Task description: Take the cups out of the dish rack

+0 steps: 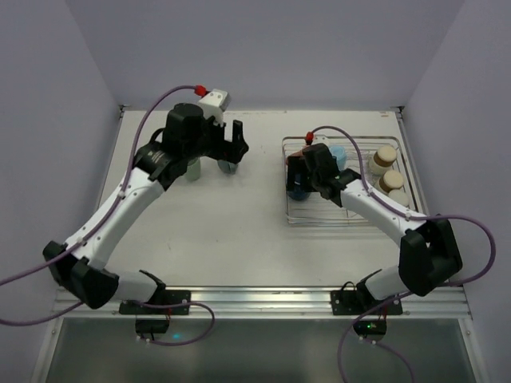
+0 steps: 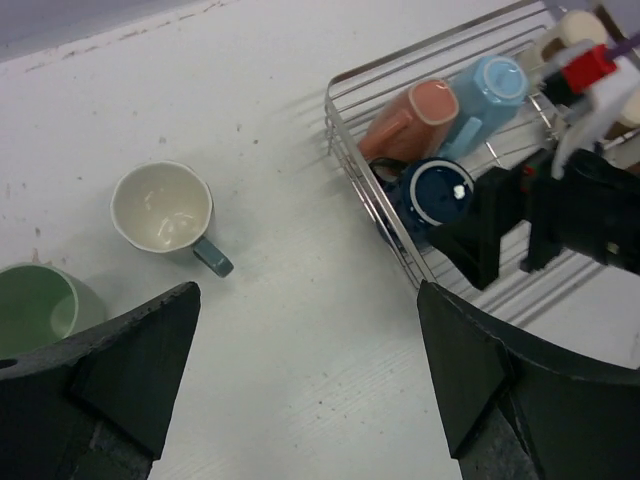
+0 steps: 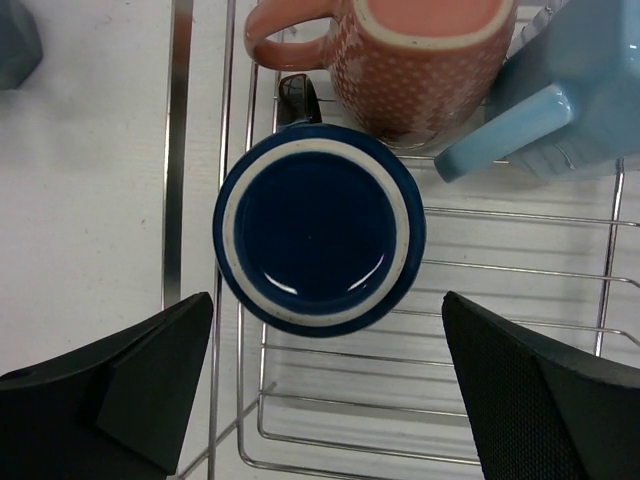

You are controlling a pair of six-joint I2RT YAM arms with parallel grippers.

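- Pale lilac walls enclose a white table (image 1: pixel 239 231), which carries everything.
- At the left, the left gripper (image 2: pixel 308 300) hangs with its fingers spread and nothing between them. Below it a green cup (image 2: pixel 35 308) and a grey-white cup (image 2: pixel 162 206) stand upright on the table, outside the rack.
- Right of centre, the dish rack (image 1: pixel 349 221) holds the remaining cups.
- The right gripper (image 3: pixel 327 300) hovers over the dark blue cup (image 3: pixel 318 225), which stands upside down in the rack's corner. Its fingers are wide apart on either side and pinch nothing.
- A good descent is probably straight down and centred, because one finger must slip between the cup and the rack's side wire.
- The salmon mug (image 3: pixel 420 60) lies just beside it, so a vertical lift should avoid dragging that one.
- Further right lie a light blue cup (image 3: pixel 570 90) and beige cups (image 1: pixel 386 155).
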